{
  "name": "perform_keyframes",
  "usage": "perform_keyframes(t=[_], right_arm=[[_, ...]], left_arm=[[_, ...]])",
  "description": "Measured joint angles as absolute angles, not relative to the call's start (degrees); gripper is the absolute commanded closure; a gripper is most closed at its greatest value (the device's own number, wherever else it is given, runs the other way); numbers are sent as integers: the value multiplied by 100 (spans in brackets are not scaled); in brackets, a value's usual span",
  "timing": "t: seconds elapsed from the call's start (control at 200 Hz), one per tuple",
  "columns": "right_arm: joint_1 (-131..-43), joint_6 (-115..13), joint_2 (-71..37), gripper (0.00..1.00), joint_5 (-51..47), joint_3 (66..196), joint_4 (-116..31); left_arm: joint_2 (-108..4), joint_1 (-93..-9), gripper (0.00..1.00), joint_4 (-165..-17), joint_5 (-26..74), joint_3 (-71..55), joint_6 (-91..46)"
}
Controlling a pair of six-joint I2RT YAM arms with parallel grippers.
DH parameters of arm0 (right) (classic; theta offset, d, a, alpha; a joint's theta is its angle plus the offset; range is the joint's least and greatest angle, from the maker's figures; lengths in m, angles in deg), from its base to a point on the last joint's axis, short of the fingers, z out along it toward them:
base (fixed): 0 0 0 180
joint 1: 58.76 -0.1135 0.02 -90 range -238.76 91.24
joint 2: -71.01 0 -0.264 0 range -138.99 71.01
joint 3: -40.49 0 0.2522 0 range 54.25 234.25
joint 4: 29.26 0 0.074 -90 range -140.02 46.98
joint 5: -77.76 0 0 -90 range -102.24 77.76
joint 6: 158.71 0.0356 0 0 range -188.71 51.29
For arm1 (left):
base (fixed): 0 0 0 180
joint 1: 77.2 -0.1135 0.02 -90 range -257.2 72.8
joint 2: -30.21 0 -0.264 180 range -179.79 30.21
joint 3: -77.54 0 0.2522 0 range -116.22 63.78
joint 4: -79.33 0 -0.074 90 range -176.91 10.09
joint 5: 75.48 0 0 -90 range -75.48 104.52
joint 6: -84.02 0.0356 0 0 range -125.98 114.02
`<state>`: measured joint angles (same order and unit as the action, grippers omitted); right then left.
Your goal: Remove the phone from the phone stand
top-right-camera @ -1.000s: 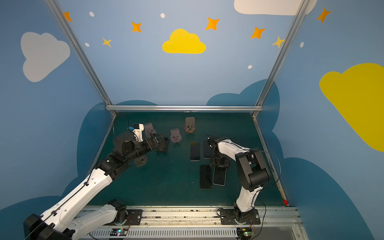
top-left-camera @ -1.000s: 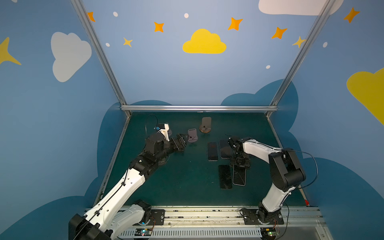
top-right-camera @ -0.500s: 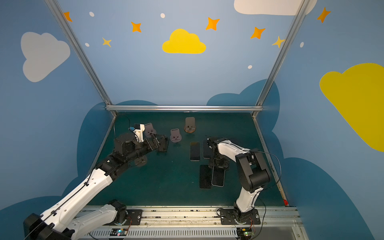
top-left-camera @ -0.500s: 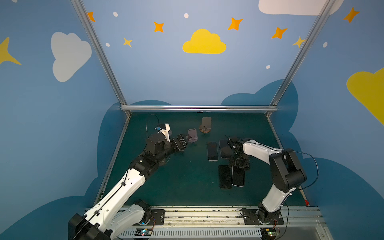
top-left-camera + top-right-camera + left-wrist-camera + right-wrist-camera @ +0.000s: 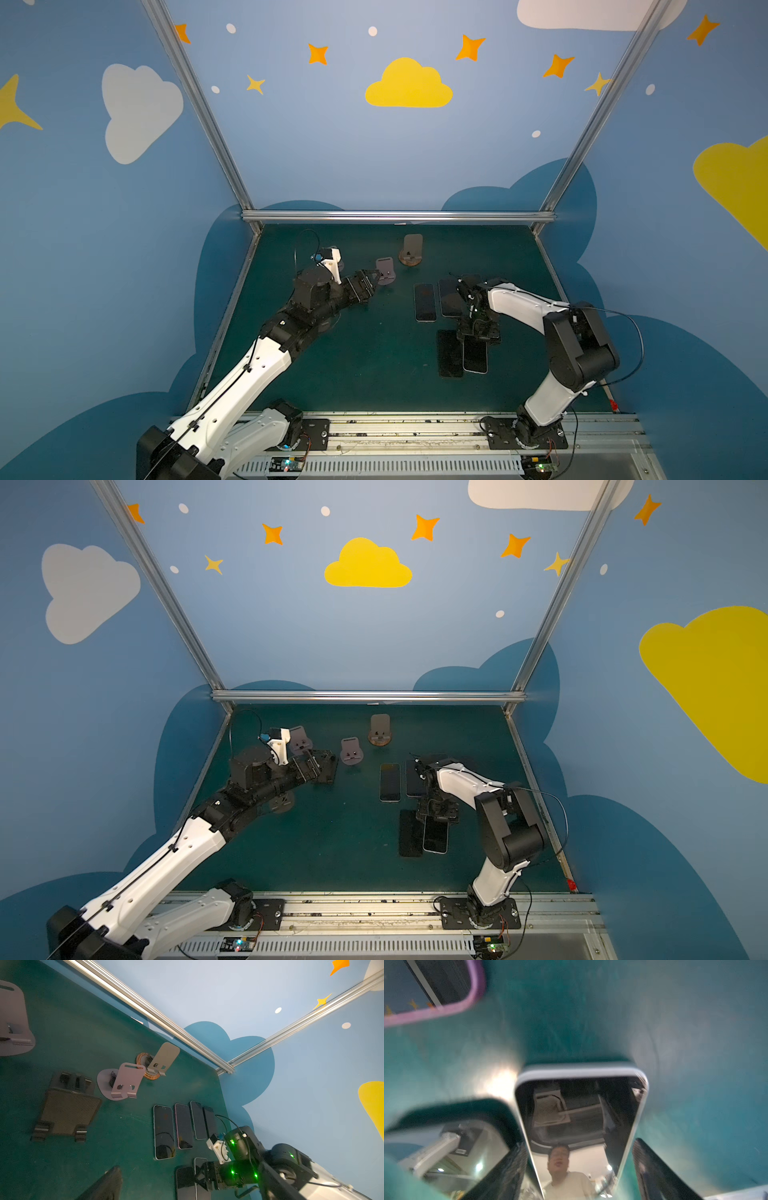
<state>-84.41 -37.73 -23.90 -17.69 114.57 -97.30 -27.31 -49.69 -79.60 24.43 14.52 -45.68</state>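
Since the white-rimmed phone (image 5: 475, 359) lies flat on the worktop (image 5: 353, 374) near its right edge, clear of every stand, removal looks done. Right gripper (image 5: 478, 334) straddles its far end, jaws parted, slack on one side: likely a release. Phone sits tight against a black phone (image 5: 449, 355). Left gripper (image 5: 372, 280) spread wide, empty, beside the vacant black stand (image 5: 68, 1109)
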Motion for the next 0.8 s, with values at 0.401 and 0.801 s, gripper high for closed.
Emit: perform_keyframes(t=[0.401, 0.801], right_arm=[[-9300, -4776, 1227, 8, -3286, 11820, -8440], [-8720, -6437, 2185, 7, -4060, 8360, -3940]], left_arm=[[-1535, -4893, 0, -6852, -37, 1033, -3274], [-1747, -5164, 0, -9129, -2249, 3758, -2396]])
